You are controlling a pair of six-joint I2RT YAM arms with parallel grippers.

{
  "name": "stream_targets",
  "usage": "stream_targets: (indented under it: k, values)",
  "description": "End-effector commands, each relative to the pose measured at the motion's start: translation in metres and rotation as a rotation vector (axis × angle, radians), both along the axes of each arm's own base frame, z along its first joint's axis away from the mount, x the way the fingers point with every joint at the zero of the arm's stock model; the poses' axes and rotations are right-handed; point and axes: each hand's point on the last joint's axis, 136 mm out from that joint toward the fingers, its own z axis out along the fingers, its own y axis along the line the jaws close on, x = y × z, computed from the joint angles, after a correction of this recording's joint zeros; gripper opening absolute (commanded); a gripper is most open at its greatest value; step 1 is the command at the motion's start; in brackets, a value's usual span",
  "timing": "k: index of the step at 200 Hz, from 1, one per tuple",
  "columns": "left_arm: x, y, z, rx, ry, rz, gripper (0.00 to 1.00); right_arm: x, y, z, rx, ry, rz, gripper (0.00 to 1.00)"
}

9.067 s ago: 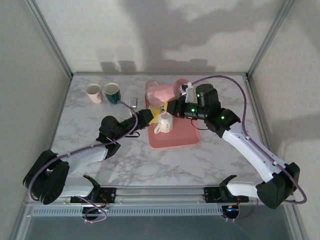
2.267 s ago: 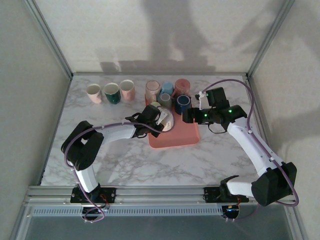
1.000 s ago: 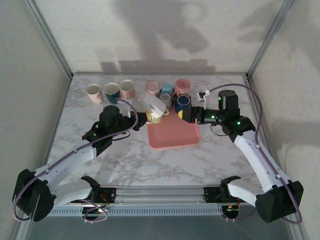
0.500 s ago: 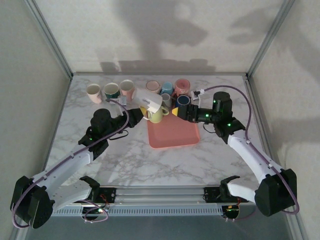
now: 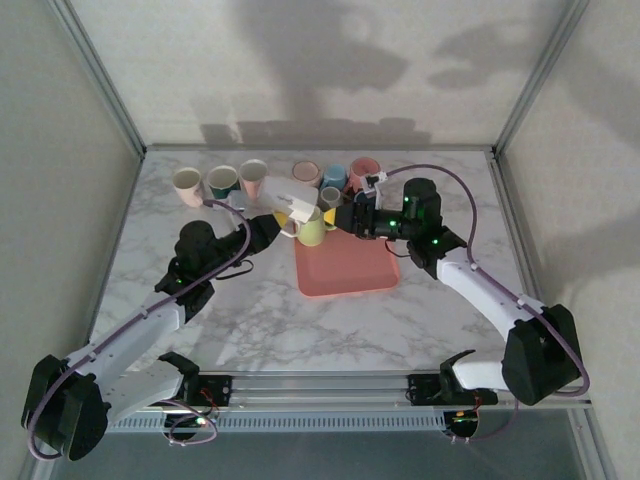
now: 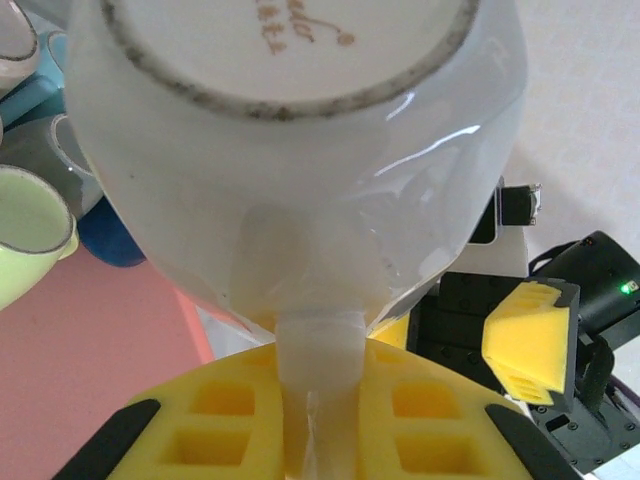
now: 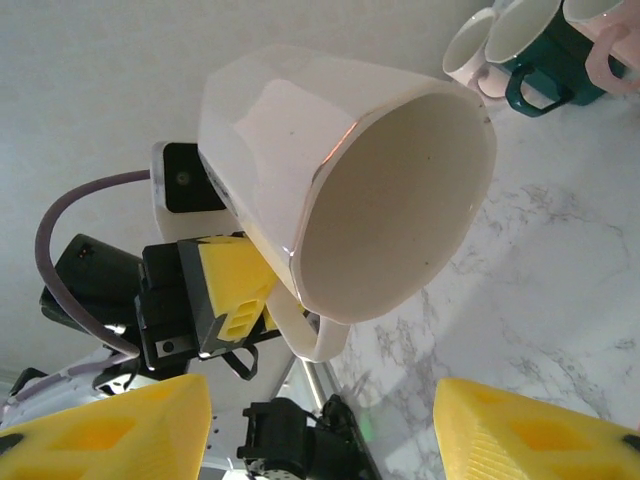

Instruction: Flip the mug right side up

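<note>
White mug (image 6: 300, 180), handle (image 6: 318, 350) clamped in left end effector (image 6: 315, 425) (wrist view) — right end effector (image 7: 320, 425) spread open.

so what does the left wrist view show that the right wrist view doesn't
Left wrist, not right wrist: the white mug's printed base, the pink tray and a green mug. Right wrist, not left wrist: the white mug's open, empty inside, the marble table with a teal mug on it, and the right gripper open, fingers apart and off the mug. Both: the left gripper shut on the white mug's handle.
</note>
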Motion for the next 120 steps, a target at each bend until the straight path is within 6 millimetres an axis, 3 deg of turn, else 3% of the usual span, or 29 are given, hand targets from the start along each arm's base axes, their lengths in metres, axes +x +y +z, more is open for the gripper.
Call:
stream_targets:
  k: [1,50,120]
  values:
    - [-0.013,0.004,0.059,-0.113,-0.184,-0.029,0.0,0.009,0.008,0.023,0.056,-0.05,-0.016,0.62]
    - [-0.012,0.008,0.063,-0.168,-0.171,-0.027,0.0,0.009,0.021,0.023,0.054,-0.057,-0.004,0.6]
    - [-0.016,0.015,0.075,-0.26,-0.206,-0.022,0.0,-0.001,0.044,0.023,0.132,0.092,-0.025,0.62]
